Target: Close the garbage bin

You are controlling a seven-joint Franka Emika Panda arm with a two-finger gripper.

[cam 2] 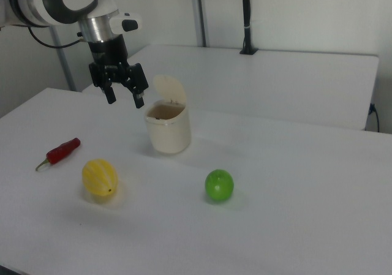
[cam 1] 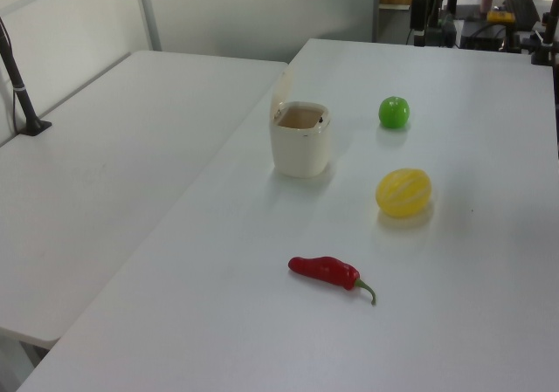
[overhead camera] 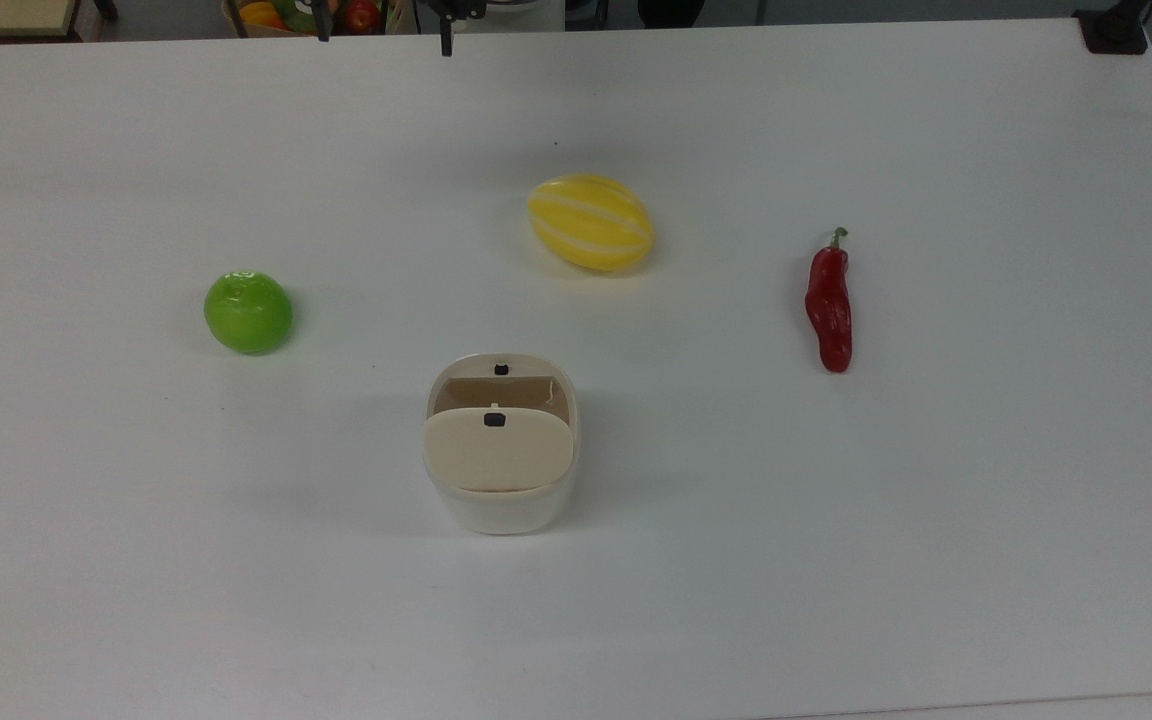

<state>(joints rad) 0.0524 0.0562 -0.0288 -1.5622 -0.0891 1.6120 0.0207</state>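
Here we hold the gripper (cam 2: 126, 99), jaws spread, above and beside the garbage bin (cam 2: 168, 128), whose lid (cam 2: 169, 90) stands upright, ready for pushing down.

The hand (cam 2: 125, 96) hangs above the white surface (cam 2: 294, 189) with its two fingers spread apart, gripping nothing. Just to its right in the right view stands the cream garbage bin (cam 2: 168, 127), its lid (cam 2: 169, 91) raised upright. Below-left of the hand lie the red chili pepper (cam 2: 60, 152) and yellow melon (cam 2: 99, 177); the green apple (cam 2: 219, 185) sits farther below-right.
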